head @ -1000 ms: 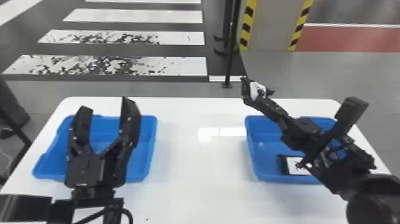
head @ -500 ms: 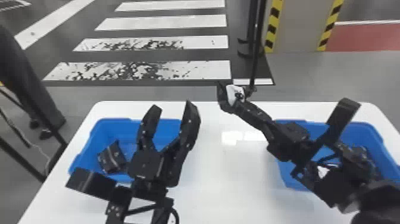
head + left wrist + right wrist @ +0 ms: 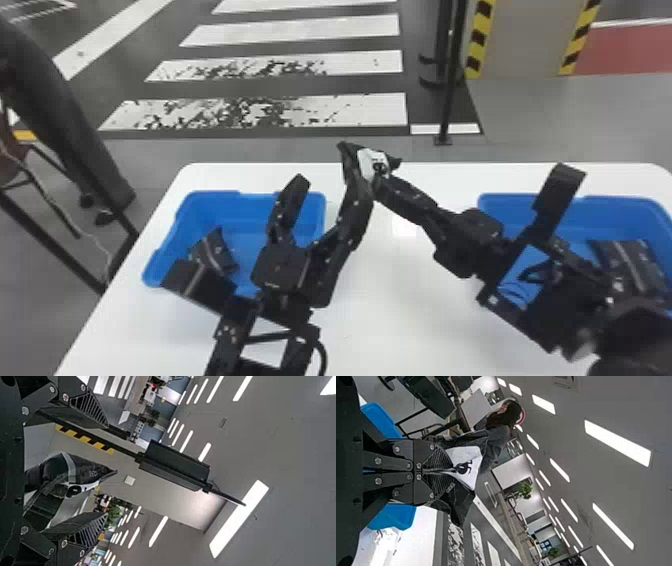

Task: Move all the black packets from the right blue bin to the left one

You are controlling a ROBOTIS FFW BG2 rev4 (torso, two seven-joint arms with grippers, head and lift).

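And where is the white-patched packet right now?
In the head view, the packet is in the right gripper, between left blue bin and right blue bin, near the open left gripper.

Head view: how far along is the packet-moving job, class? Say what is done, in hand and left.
It looks partway through. Done: a black packet lies in the left blue bin. In hand: the right gripper has its jaws shut on a white-patched packet, outside both bins. Left: at least one dark packet in the right blue bin.
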